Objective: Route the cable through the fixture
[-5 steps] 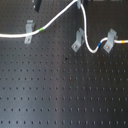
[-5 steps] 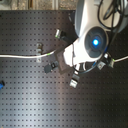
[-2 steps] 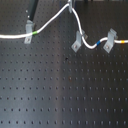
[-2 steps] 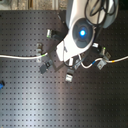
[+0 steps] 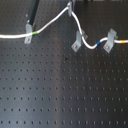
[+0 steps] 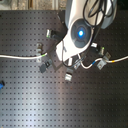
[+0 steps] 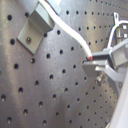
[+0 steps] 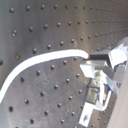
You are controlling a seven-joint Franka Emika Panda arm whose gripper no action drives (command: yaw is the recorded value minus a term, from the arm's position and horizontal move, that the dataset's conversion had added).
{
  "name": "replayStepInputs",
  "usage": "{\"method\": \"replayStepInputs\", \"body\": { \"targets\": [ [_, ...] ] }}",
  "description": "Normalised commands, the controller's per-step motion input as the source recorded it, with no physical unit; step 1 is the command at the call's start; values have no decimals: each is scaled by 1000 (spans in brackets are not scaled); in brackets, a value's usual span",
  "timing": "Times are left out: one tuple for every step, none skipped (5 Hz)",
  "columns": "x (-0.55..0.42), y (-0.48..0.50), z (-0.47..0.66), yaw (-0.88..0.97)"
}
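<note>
- The near part of the black perforated table in the first exterior view lies bare, a wide open stretch of holes.
- Farther back, three clips stand in a row: the left clip, the middle fixture and the right clip.
- The cable runs lengthwise across the first exterior view, left edge to right edge, passing the left clip, rising to a far peak, dipping by the fixture, then reaching the right clip.
- At the peak, the gripper pinches the cable between narrow jaws in the first wrist view.
- The arm hangs over the clips in the second exterior view.
</note>
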Motion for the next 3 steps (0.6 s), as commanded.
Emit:
{"method": "replayStepInputs", "body": {
  "targets": [
    [27, 212, 94, 183],
    [123, 194, 96, 151],
    [190, 166, 265, 46]
  ]
}}
